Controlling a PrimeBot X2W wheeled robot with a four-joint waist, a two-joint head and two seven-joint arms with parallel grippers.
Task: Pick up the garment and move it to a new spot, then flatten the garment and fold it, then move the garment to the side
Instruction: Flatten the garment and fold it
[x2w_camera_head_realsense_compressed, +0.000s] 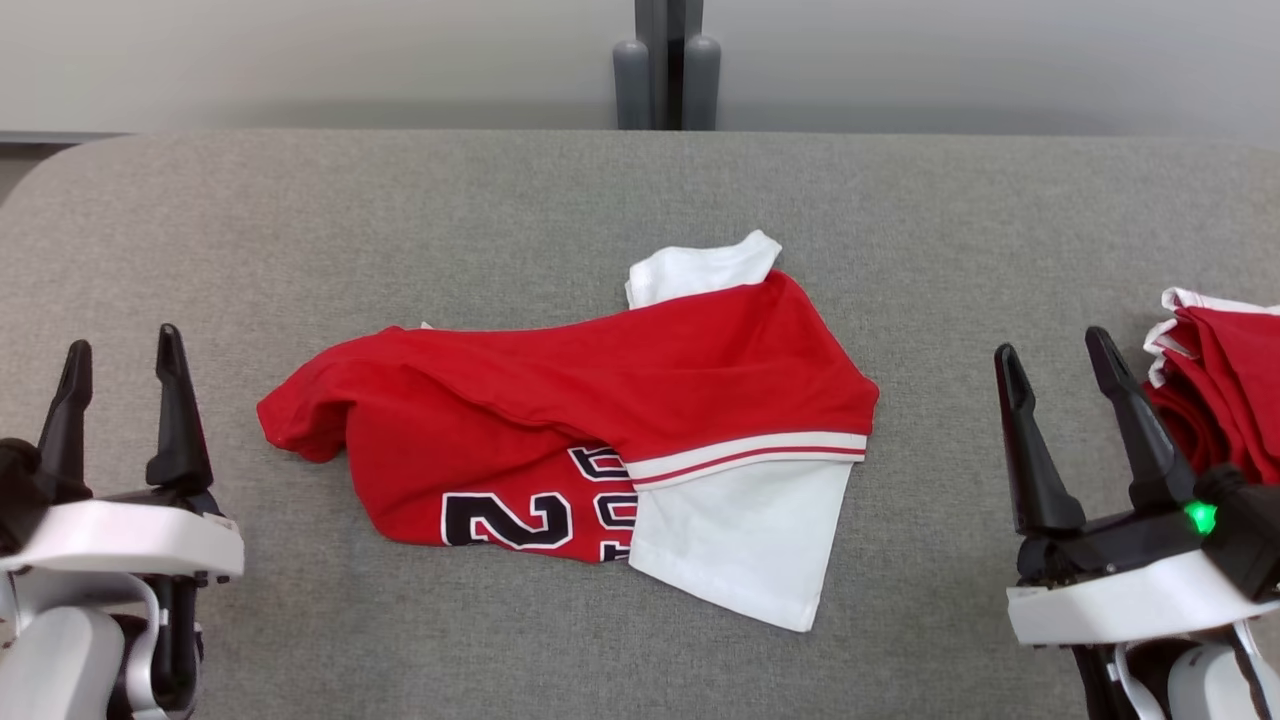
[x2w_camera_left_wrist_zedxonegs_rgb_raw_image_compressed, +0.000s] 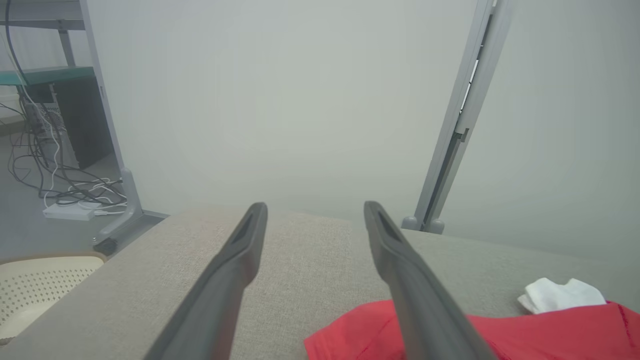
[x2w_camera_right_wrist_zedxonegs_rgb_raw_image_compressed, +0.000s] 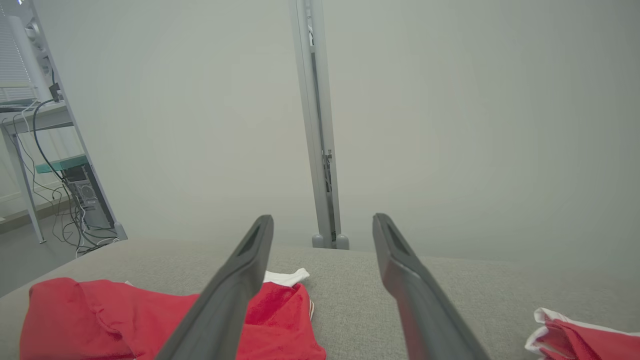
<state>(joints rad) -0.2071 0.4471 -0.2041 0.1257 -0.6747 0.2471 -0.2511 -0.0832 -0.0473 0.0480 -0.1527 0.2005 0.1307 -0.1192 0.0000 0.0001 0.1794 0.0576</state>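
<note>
Garment lies crumpled on grey table.

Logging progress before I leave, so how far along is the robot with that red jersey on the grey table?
Possibly done: the garment lies loose on the table, so the first move may be finished. In hand: nothing; the left gripper and right gripper stand open, clear of it. Left: flattening, folding and moving aside, since it is bunched, lettering half covered.

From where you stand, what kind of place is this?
Probably a test lab: a grey fabric table with the garment, a plain partition post behind it, and loose cables beside a desk.
</note>
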